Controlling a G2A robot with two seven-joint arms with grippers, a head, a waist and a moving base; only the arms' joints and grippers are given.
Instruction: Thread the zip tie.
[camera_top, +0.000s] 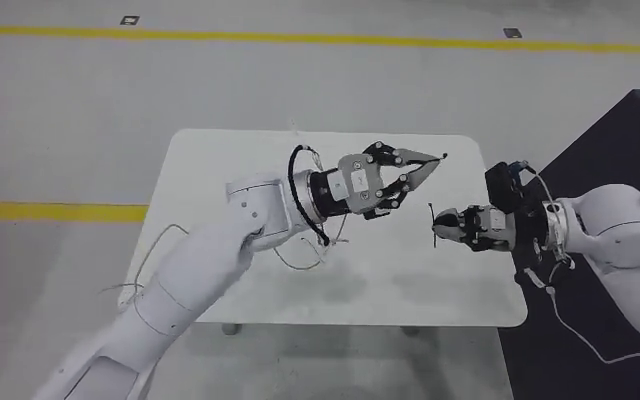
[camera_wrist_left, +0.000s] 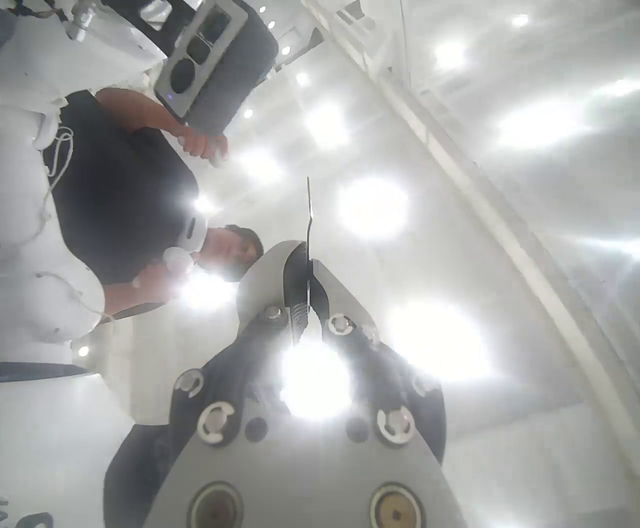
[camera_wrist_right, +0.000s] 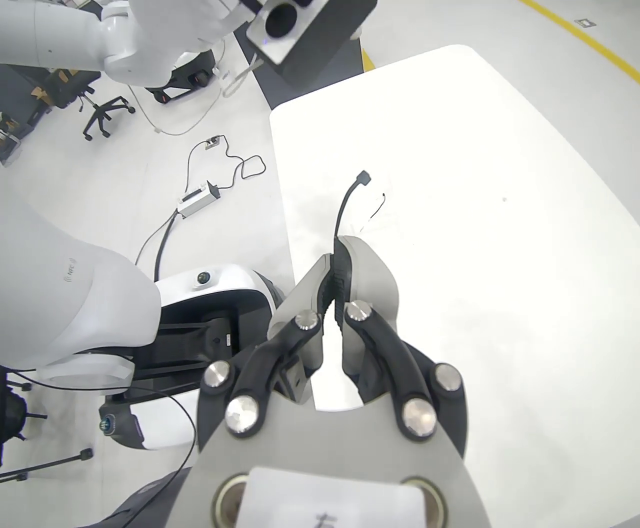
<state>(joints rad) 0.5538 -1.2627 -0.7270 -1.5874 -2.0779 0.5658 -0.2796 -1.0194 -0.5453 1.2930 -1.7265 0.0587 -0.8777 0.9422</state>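
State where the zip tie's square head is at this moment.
In the right wrist view, the head sits at the free end of the black zip tie clamped in the right gripper, above the white table.

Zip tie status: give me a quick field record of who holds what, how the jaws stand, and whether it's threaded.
left gripper: jaws shut on a thin black strip that sticks out past the tips
right gripper: over the table, jaws shut on the zip tie
tie head: free beyond the tips, nothing in it
grippers: apart in the top view, ends not touching
threaded: not yet
unclear: whether strip and tie are one piece
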